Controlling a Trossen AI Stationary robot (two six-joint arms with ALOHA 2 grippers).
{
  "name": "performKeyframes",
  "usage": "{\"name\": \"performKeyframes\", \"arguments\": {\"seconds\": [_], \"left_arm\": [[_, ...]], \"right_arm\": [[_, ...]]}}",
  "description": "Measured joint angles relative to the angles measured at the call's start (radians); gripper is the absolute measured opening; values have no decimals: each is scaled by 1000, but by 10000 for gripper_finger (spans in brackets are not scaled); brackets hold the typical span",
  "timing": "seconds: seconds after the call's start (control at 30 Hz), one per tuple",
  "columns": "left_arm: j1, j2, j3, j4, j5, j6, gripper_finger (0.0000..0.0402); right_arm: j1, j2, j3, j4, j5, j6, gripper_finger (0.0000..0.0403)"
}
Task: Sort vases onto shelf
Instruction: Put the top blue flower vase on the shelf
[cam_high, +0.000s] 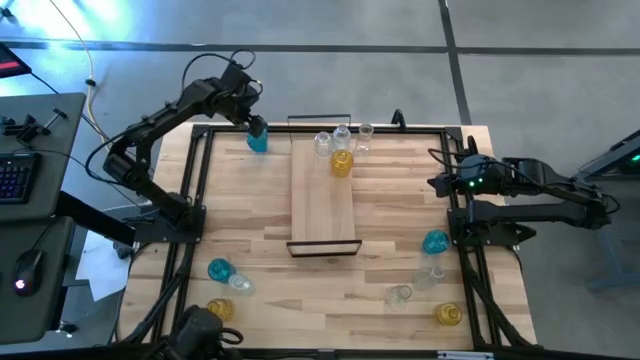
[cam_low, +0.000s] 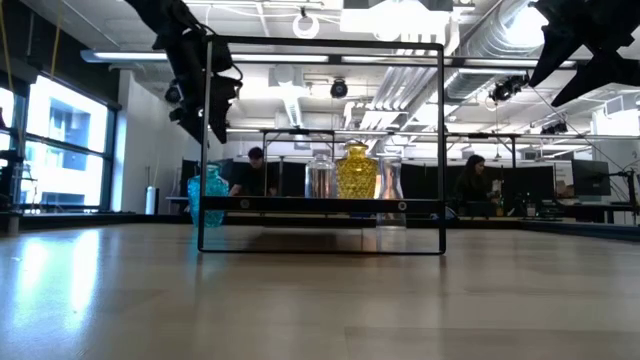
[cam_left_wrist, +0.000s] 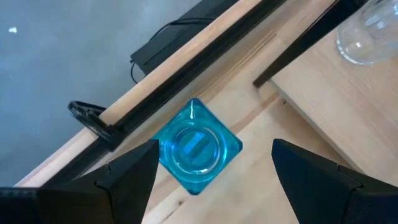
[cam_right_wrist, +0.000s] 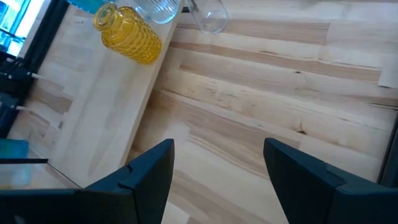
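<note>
Vases are spread over the table (cam_high: 400, 210) in three groups. On the far end of the shelf (cam_high: 323, 205) stand two clear vases (cam_high: 323, 145) and a yellow vase (cam_high: 342, 163), with another clear vase (cam_high: 365, 133) just beside them at the shelf's far right corner; whether that one is on the board or the table cannot be told. A blue vase (cam_high: 257, 141) stands upright on the table just left of the shelf's far end, and the left gripper (cam_high: 255, 128) hangs right above it with its fingers spread wide to either side, not touching the glass. Near the left front corner sit a blue, a clear and a yellow vase, and near the right front corner four more. The right gripper (cam_high: 440, 181) waits over the table's right edge, fingers apart and holding nothing.
</note>
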Motion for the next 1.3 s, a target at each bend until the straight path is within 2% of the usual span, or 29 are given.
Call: {"name": "performKeyframes", "arguments": {"seconds": [0.4, 1.3], "left_arm": [[12, 17, 4, -35, -1, 0, 303], [8, 171, 3, -35, 9, -15, 303]], "right_arm": [[0, 0, 0, -8, 0, -28, 243], [0, 0, 0, -8, 1, -39, 243]]}}
